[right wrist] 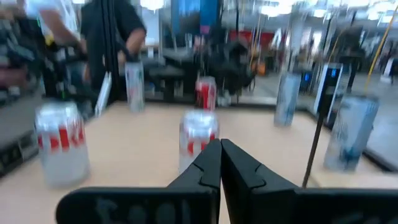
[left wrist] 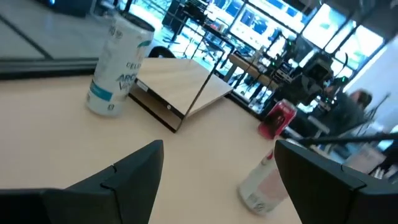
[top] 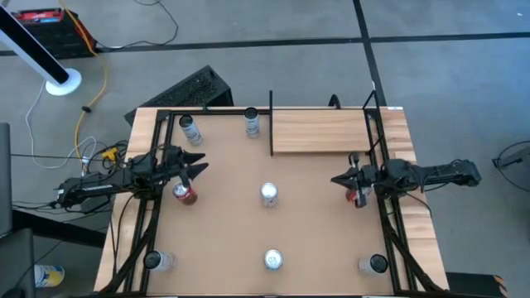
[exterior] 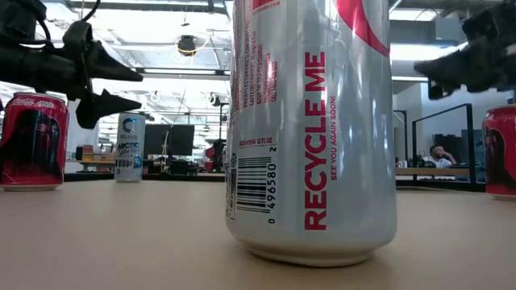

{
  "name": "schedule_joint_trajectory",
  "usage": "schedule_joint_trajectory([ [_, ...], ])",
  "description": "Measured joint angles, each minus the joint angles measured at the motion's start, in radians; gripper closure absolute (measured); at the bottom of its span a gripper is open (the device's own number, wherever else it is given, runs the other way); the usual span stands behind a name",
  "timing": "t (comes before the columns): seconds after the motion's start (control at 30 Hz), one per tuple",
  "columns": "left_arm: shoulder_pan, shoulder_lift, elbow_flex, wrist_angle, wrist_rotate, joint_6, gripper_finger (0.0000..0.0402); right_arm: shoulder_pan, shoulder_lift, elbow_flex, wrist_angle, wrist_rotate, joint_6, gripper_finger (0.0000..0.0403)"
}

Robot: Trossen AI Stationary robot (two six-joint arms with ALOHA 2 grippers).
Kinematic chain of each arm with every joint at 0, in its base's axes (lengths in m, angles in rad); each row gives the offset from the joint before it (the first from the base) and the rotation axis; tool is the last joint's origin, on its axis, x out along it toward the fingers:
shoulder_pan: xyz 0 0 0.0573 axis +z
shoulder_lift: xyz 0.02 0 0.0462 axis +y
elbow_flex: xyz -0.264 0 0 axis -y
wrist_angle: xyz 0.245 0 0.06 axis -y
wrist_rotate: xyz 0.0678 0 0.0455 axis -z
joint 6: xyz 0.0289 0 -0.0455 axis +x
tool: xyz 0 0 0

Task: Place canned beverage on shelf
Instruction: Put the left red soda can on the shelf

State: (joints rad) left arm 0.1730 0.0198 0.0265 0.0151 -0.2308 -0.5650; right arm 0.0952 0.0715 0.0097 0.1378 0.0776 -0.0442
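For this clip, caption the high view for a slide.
Left gripper open above red can; shelf bare.

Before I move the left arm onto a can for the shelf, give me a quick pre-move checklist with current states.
1. Left gripper open, nothing held: ok.
2. Red can upright beside left gripper: ok.
3. Shelf top free of cans: ok.
4. Right gripper shut, empty, moving at the right side: ok.
5. Centre silver can stands between the red can and the right arm; path clearance: cannot tell.
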Motion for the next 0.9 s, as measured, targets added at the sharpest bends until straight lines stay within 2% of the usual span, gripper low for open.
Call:
schedule_joint_trajectory([
  [0.2, 0.001, 0.000, 0.000, 0.017, -0.071, -0.037, 0.0111, -0.008, 0.000, 0.000, 0.140, 0.006, 0.009, 0.0372],
  [0.33, 0.001, 0.000, 0.000, 0.079, -0.088, -0.030, 0.0111, -0.029, 0.000, 0.000, 0.214, 0.091, 0.010, 0.0372],
  [0.57, 0.001, 0.002, 0.002, 0.164, -0.089, 0.037, 0.0111, -0.051, 0.008, 0.000, 0.227, 0.108, 0.017, 0.0372],
  [0.8, 0.001, 0.053, 0.002, 0.179, -0.145, 0.041, 0.0111, -0.050, 0.115, 0.054, 0.255, 0.104, 0.013, 0.0364],
  [0.9, 0.001, 0.084, 0.002, 0.188, -0.133, 0.033, 0.0111, -0.050, 0.195, 0.095, 0.254, 0.104, 0.009, 0.0355],
])
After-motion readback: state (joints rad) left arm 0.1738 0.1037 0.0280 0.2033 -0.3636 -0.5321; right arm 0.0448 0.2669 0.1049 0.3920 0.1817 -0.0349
